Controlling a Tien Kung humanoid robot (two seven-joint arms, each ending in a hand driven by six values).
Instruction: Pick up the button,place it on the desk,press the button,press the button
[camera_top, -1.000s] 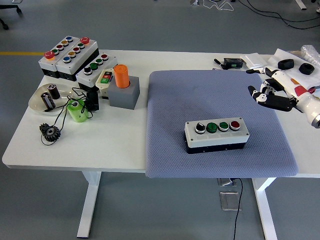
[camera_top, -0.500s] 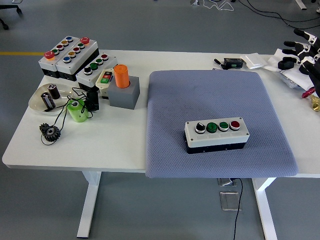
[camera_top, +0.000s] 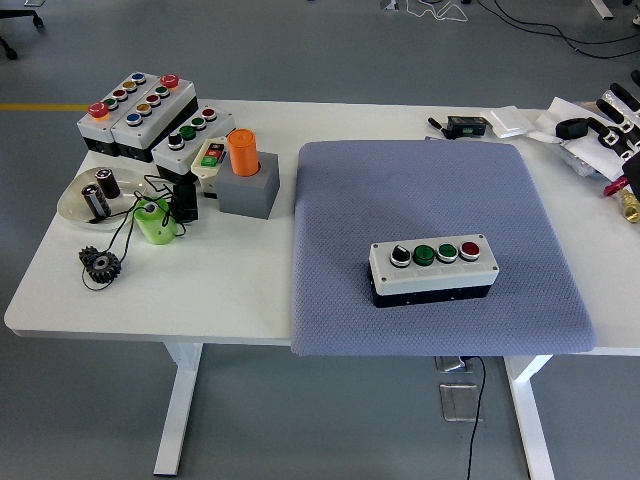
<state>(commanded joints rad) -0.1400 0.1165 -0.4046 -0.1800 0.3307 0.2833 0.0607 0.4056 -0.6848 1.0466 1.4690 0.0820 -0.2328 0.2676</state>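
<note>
The button box is white on a black base, with a black knob, two green buttons and a red button in a row on top. It lies on the grey mat, about midway across it and towards the front. Nothing touches it. My right hand shows only at the far right edge, above the table's back right corner and far from the box. Its fingers look extended and hold nothing. My left arm is out of view.
At the back left stand three more button boxes, a small pendant switch, an orange cylinder in a grey block, a dish with parts, a green spool and a black gear. Small items and bags lie at the back right.
My right hand has drawn back from over the mat's right side to the far right edge, almost leaving view. The button box has not moved.
</note>
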